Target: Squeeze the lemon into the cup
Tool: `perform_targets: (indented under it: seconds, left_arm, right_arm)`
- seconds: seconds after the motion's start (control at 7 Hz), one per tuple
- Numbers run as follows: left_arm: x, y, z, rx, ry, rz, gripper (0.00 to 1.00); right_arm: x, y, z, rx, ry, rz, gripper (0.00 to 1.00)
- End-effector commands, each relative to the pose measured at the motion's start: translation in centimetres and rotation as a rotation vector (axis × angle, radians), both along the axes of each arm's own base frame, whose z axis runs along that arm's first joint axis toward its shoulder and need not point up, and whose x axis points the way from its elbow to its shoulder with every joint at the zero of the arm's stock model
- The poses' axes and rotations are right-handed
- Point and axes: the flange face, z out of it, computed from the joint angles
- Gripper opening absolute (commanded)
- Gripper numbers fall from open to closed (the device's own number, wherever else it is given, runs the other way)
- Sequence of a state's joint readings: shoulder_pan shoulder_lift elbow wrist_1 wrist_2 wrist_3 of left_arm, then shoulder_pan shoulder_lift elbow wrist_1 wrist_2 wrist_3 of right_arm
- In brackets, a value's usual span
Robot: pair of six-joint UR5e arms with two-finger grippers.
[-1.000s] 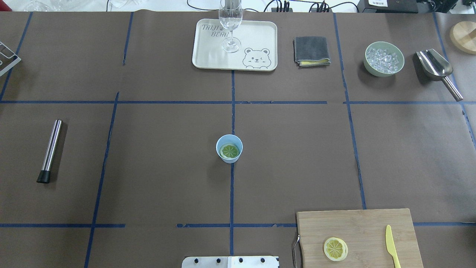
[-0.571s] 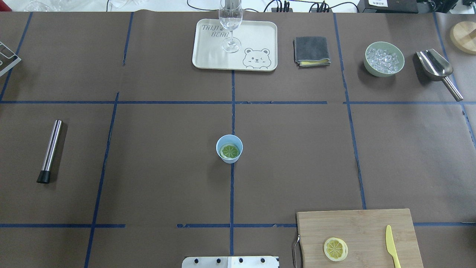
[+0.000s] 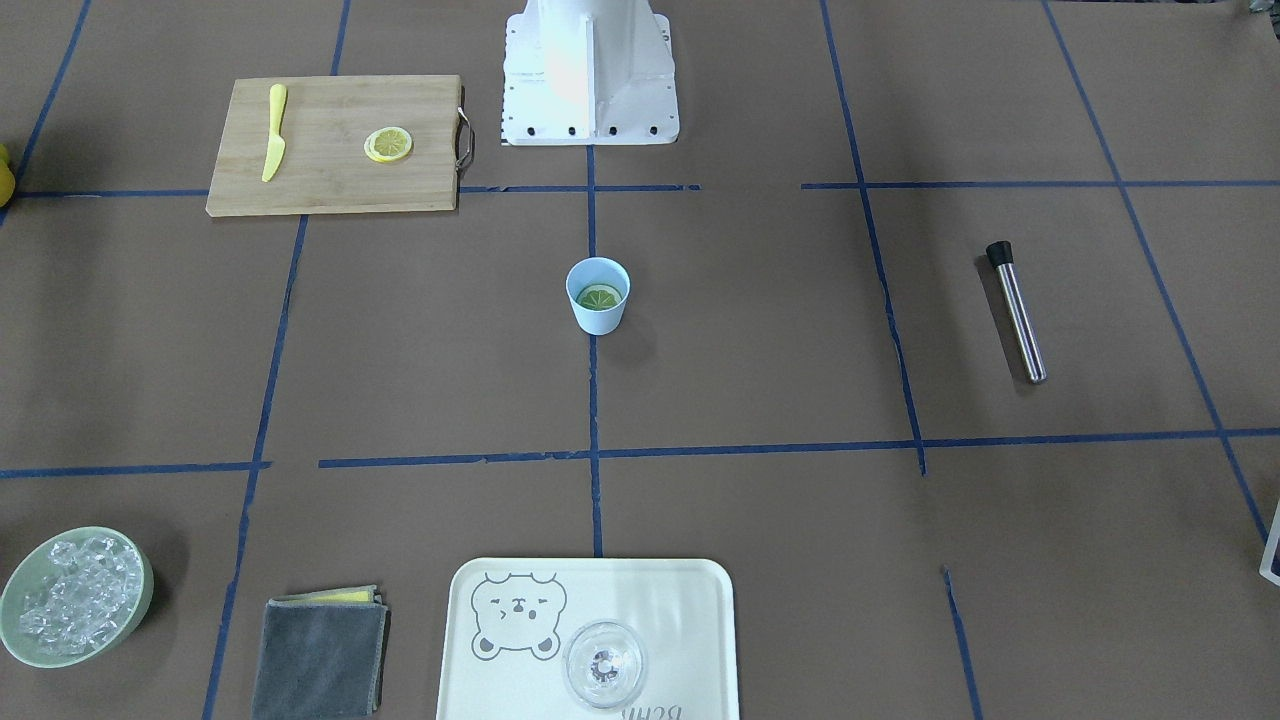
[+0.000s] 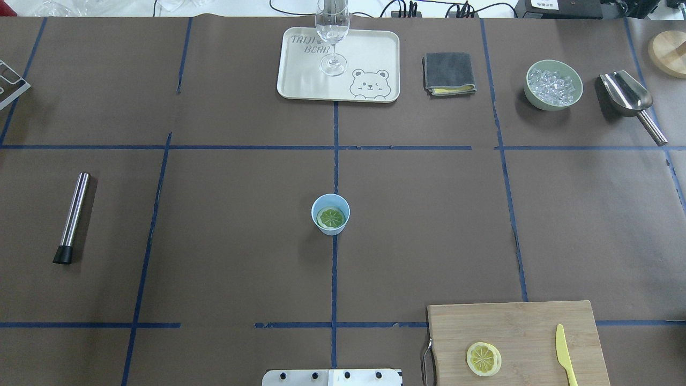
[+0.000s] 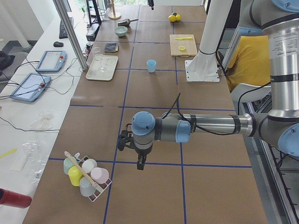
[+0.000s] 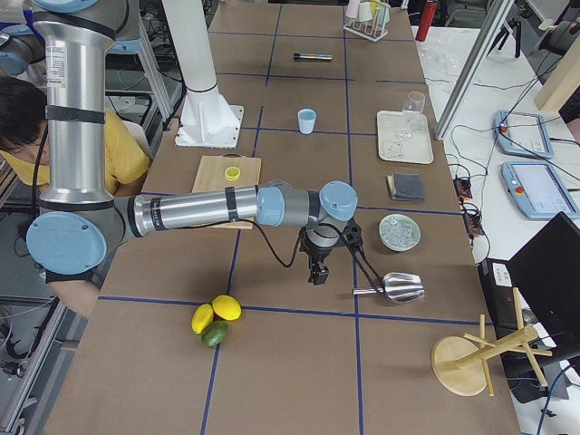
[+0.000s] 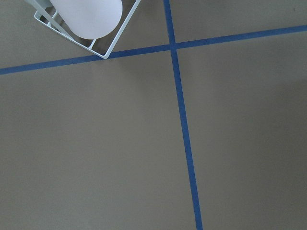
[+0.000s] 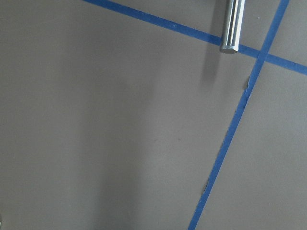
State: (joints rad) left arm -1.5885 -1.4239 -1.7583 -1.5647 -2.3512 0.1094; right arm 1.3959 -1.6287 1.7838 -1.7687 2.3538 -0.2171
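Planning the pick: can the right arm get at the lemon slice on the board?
Probably yes: the lemon slice lies uncovered on the cutting board, the knife apart from it, and the right gripper hangs close by with nothing standing between.

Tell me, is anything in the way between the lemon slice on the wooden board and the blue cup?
Nothing visible is. The lemon slice lies on the board, and no object sits on the table between it and the cup. The cup already holds a green slice, though.
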Motion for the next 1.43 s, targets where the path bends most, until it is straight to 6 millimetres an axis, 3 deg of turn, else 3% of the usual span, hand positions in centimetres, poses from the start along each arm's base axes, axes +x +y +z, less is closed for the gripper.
perform_targets:
  seconds: [0.0,0.43,0.71,1.0,1.29]
  left_arm:
    - [0.0,-2.7,-2.1,-0.039,0.0,0.0,1.0]
    - [0.0,-2.1,-1.2,-0.048,-0.002,0.006,1.0]
    - [0.0,-2.1,-1.2,-0.049,-0.002,0.005,1.0]
    - [0.0,-2.1,-1.3,-0.047,-0.002,0.005,1.0]
    - [0.0,-2.1,-1.2,-0.045,-0.002,0.007,1.0]
  right_arm:
    - [0.0,0.0,-0.1,0.002,-0.001,0.001,1.0]
    - [0.3,0.2,-0.1,0.009,0.0,-0.001,1.0]
    - [0.9,1.1,1.2,-0.019,0.007,0.008,1.0]
    - [3.6,2.6,3.1,-0.039,0.006,0.045,1.0]
    - [5.0,3.0,3.4,-0.042,-0.004,0.083,1.0]
